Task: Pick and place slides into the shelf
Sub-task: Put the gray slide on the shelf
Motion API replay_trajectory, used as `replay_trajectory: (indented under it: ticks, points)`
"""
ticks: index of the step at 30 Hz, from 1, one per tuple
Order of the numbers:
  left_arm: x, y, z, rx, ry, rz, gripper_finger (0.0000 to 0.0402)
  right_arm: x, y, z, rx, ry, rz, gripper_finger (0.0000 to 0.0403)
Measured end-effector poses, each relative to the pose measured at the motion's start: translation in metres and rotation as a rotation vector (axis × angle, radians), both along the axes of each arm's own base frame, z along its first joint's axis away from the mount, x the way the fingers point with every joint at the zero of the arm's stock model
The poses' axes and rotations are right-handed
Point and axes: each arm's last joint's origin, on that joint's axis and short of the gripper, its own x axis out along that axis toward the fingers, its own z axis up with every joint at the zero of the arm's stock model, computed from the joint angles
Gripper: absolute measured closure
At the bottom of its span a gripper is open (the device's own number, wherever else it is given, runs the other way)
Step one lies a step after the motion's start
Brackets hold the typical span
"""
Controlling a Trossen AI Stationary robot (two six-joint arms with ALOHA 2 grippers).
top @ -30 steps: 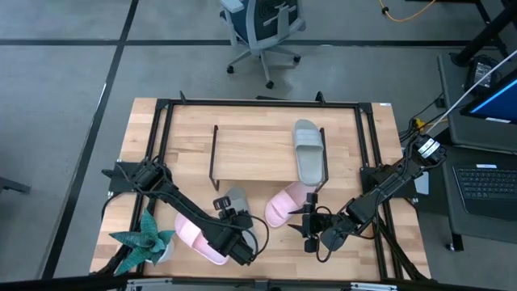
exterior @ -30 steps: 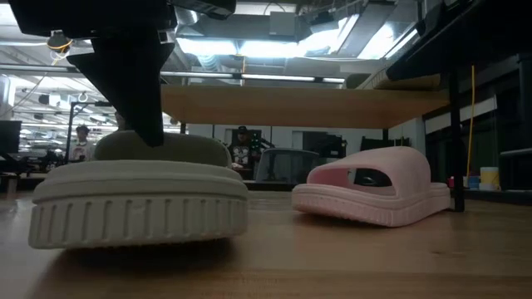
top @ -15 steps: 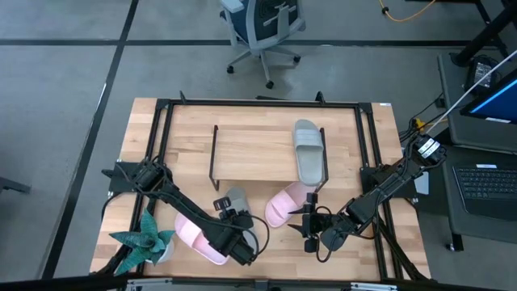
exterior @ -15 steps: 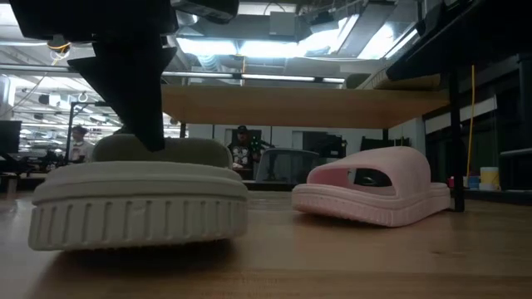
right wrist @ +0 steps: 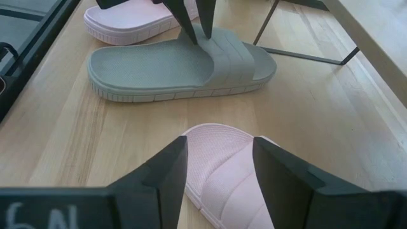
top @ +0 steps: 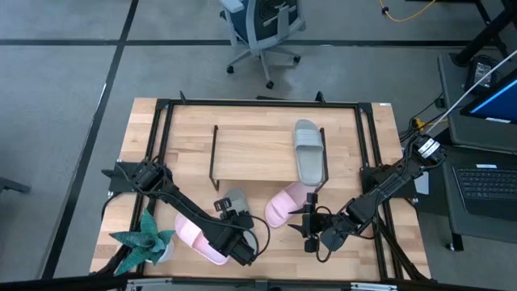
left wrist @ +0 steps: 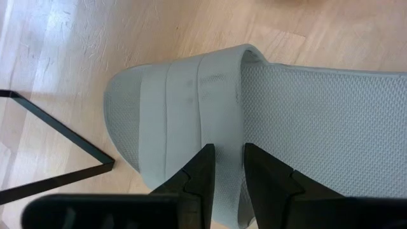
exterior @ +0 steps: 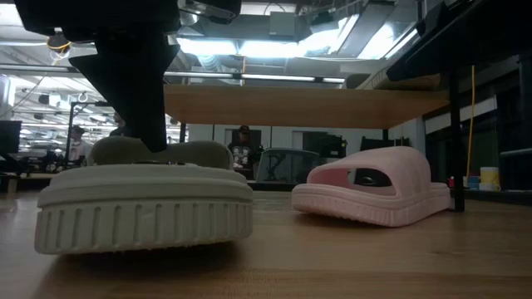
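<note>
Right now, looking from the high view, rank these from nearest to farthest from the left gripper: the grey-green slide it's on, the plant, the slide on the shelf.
1. Grey-green slide, under the left gripper.
2. Plant, front-left corner.
3. Shelf slide, on the shelf's right end.

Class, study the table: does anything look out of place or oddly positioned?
Only one grey-green slide is on the shelf. The other grey-green slide lies on the table with the left gripper partly open at its strap. Both pink slides also remain on the table. Nothing looks damaged.
</note>
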Motion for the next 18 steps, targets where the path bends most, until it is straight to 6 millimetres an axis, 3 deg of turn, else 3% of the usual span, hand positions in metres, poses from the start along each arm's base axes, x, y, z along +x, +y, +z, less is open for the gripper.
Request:
replay_trajectory:
  ticks: [18]
  points:
    - [-0.0026, 0.0016, 0.0005, 0.023, 0.048, -0.038, 0.0326, -0.0001, -0.0001, -0.0002, -0.001, 0.001, 0.000, 0.0224]
